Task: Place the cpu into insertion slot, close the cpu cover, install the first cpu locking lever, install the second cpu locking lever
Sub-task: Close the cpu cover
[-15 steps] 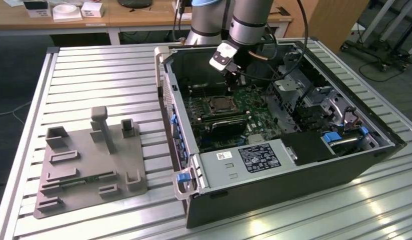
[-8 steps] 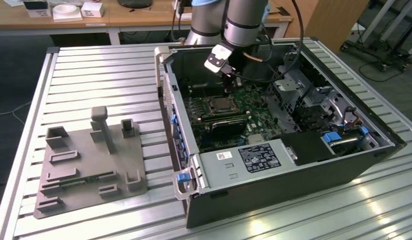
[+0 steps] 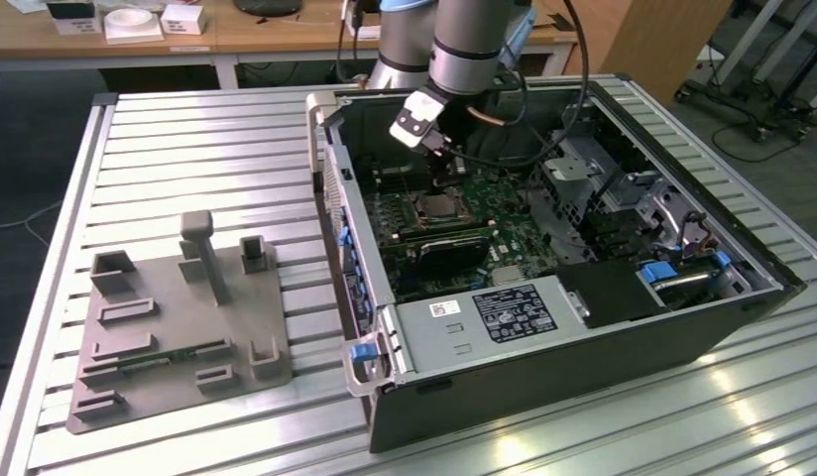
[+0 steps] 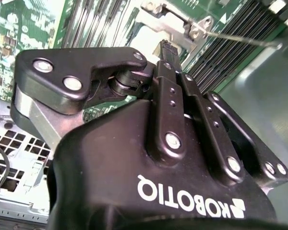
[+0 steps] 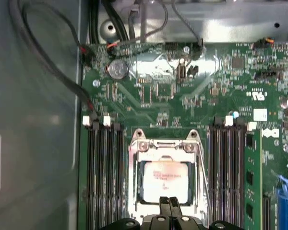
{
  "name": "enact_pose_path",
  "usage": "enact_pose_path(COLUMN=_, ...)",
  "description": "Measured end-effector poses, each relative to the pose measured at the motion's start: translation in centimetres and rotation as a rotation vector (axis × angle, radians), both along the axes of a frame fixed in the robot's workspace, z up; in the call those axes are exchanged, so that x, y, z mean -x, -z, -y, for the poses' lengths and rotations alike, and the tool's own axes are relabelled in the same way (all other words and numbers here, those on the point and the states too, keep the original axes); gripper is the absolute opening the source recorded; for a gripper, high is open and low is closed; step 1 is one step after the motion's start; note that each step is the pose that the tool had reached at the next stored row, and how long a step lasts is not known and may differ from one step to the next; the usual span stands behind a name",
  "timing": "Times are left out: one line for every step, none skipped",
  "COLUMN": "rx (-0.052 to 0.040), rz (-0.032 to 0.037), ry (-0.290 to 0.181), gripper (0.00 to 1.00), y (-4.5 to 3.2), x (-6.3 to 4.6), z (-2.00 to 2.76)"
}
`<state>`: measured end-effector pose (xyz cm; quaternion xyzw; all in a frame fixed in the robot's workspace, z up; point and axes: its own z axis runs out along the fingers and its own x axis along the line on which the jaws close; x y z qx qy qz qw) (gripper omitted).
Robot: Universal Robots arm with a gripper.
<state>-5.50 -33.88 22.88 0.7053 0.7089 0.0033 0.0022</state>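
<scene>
The cpu (image 5: 165, 178) lies silvery side up in the insertion slot (image 3: 443, 207) on the green motherboard (image 5: 153, 103). The cpu cover (image 5: 166, 147) is down flat around it, its cut-out framing the chip. A thin wire locking lever (image 5: 205, 178) runs along one side of the cover, and a wire lever (image 4: 240, 37) also shows in the second wrist view. My gripper (image 5: 170, 205) hangs just over the cover's edge nearest the camera. Its black fingers (image 4: 164, 60) are pressed together, shut with nothing between them. In the exterior view the gripper (image 3: 443, 177) stands directly above the slot.
Rows of long memory slots (image 5: 104, 177) flank the socket on both sides. Black cables (image 5: 53, 72) run along the grey case wall. The open computer case (image 3: 541, 327) lies on a slatted metal table (image 3: 197, 149), with a grey fixture plate (image 3: 171, 327) on the exterior view's left.
</scene>
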Motion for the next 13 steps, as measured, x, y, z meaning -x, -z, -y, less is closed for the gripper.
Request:
enact_pose_path(rx=0.0002, rz=0.0006, ry=-0.001, gripper=0.1, y=0.01, x=0.1, z=0.0)
enact_pose_path(rx=0.0004, rz=0.0026, ry=-0.002, gripper=0.1, y=0.0, x=0.3, z=0.01)
enact_pose_path(rx=0.0002, rz=0.005, ry=-0.003, gripper=0.1, y=0.02, x=0.4, z=0.0)
enact_pose_path(rx=0.0, rz=0.0064, ry=-0.004, gripper=0.1, y=0.05, x=0.5, z=0.0)
enact_pose_path(rx=-0.0001, rz=0.0068, ry=-0.007, gripper=0.1, y=0.08, x=0.6, z=0.0)
enact_pose_path(rx=0.0, rz=0.0069, ry=-0.01, gripper=0.1, y=0.11, x=0.7, z=0.02)
enact_pose_path(rx=0.0001, rz=0.007, ry=-0.012, gripper=0.1, y=0.16, x=0.8, z=0.04)
enact_pose_path(rx=0.0001, rz=0.007, ry=-0.013, gripper=0.1, y=0.22, x=1.0, z=0.07)
enact_pose_path(rx=0.0001, rz=0.0071, ry=-0.015, gripper=0.1, y=0.33, x=1.1, z=0.07)
enact_pose_path(rx=0.0001, rz=0.0071, ry=-0.016, gripper=0.1, y=0.48, x=1.2, z=0.07)
enact_pose_path(rx=0.0002, rz=0.007, ry=-0.017, gripper=0.1, y=0.66, x=1.3, z=0.08)
enact_pose_path(rx=0.0002, rz=0.007, ry=-0.017, gripper=0.1, y=0.84, x=1.3, z=0.07)
enact_pose_path(rx=0.0001, rz=0.007, ry=-0.018, gripper=0.1, y=1.02, x=1.3, z=0.07)
